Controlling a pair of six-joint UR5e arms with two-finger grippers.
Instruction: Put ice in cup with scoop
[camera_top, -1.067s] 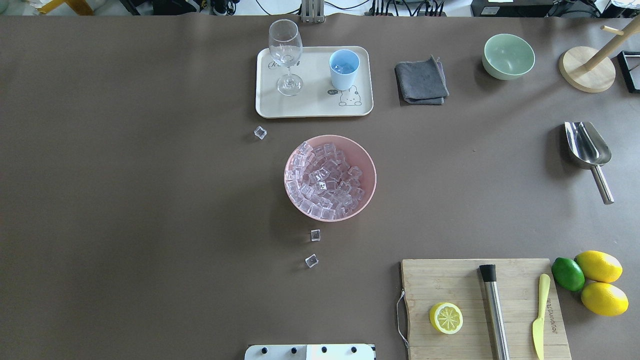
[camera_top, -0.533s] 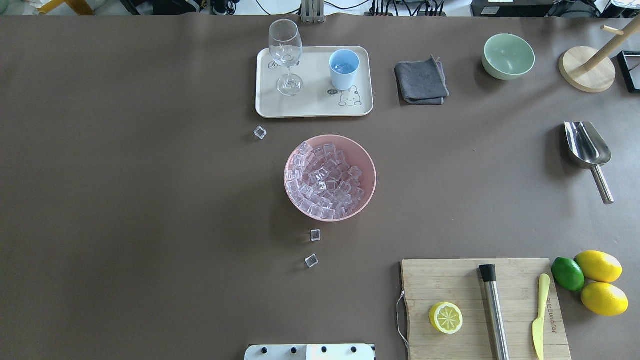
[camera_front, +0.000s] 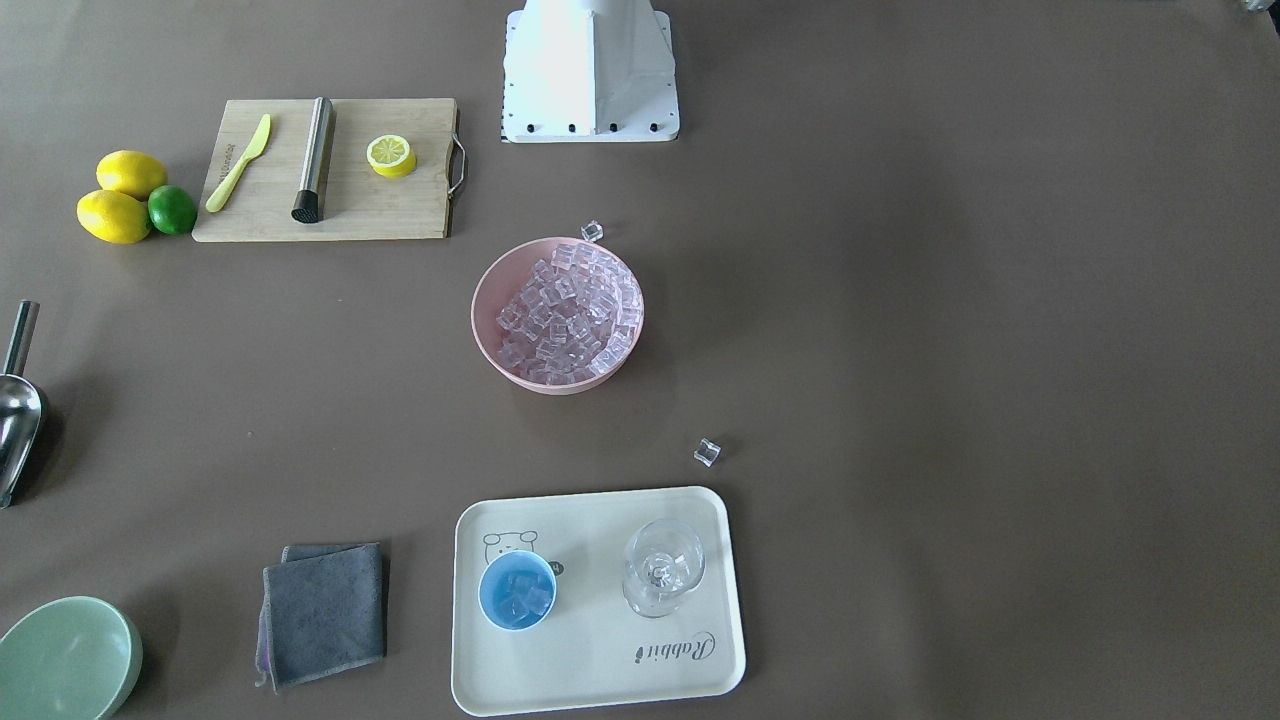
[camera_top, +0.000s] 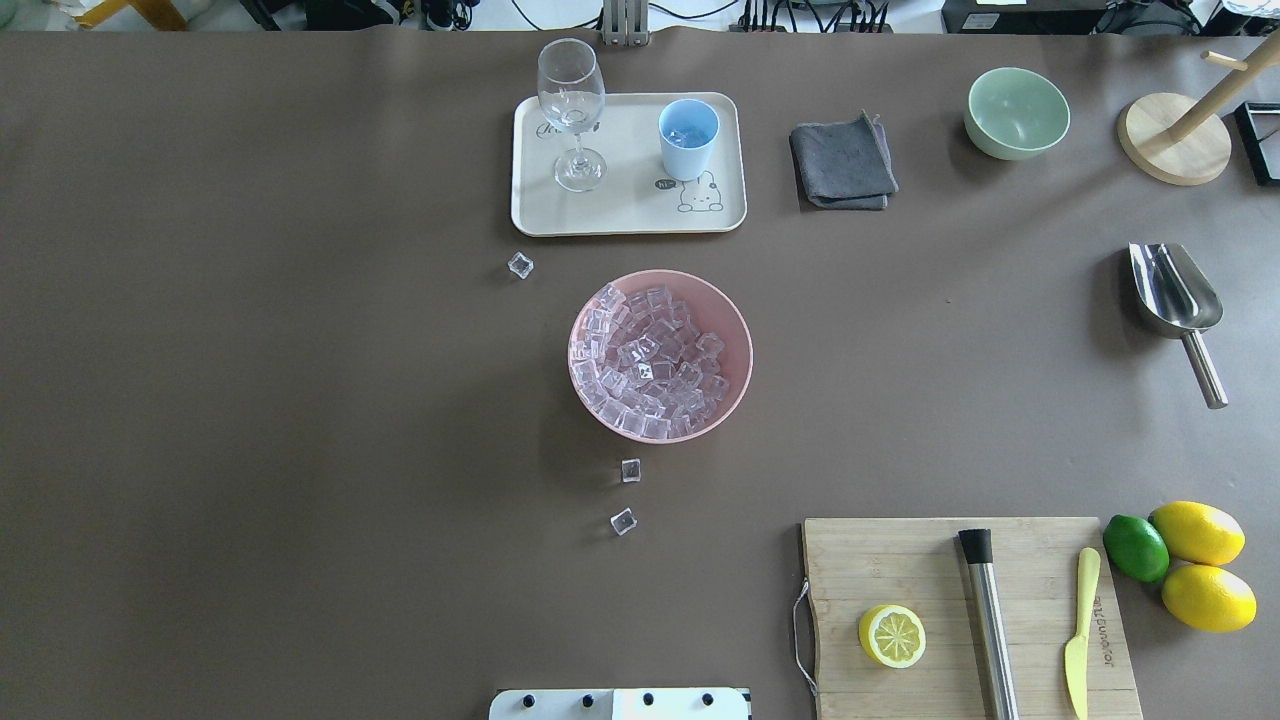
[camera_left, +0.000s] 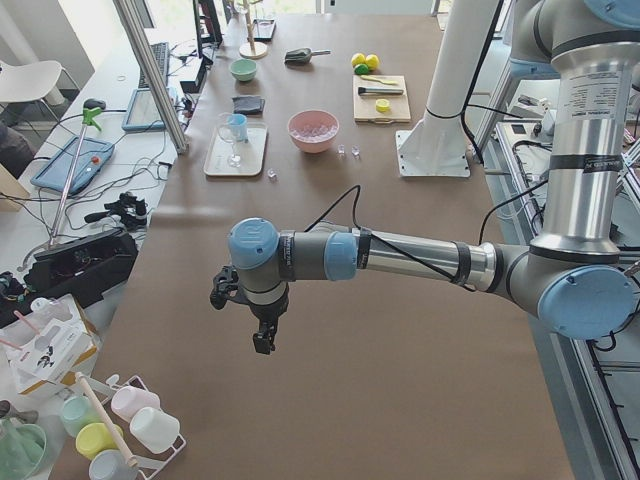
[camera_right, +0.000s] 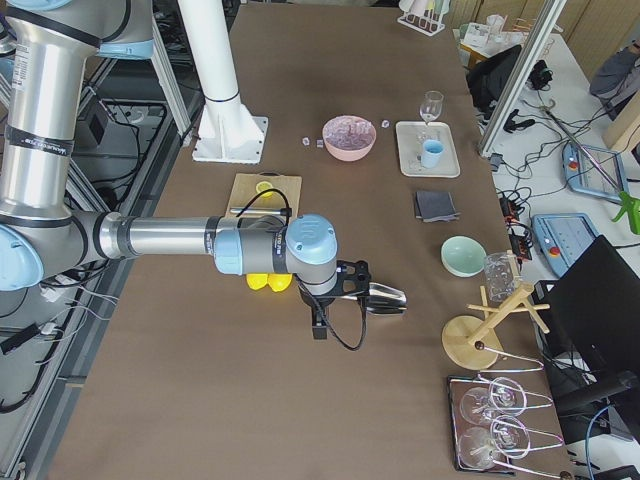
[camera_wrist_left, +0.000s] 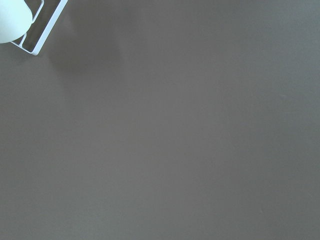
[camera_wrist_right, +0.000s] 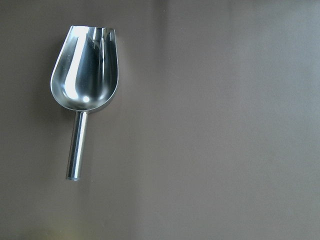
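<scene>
The ice (camera_top: 655, 360) fills a pink bowl (camera_top: 738, 330) at mid table. The light-blue cup (camera_top: 688, 137) stands on a cream tray (camera_top: 620, 215) and holds a few cubes (camera_front: 520, 595). The steel scoop (camera_top: 1178, 300) lies empty on the table at the right; the right wrist view looks straight down on the scoop (camera_wrist_right: 85, 75). My right gripper (camera_right: 318, 325) hangs above and beside the scoop (camera_right: 385, 297); I cannot tell whether it is open. My left gripper (camera_left: 262, 340) hangs over bare table far from the objects; its state is unclear.
Loose cubes lie by the tray (camera_top: 520, 265) and before the bowl (camera_top: 630, 470). A wine glass (camera_top: 572, 110) stands on the tray. Grey cloth (camera_top: 842, 160), green bowl (camera_top: 1016, 112), wooden stand (camera_top: 1175, 135), cutting board (camera_top: 900, 560) with steel rod (camera_top: 988, 620).
</scene>
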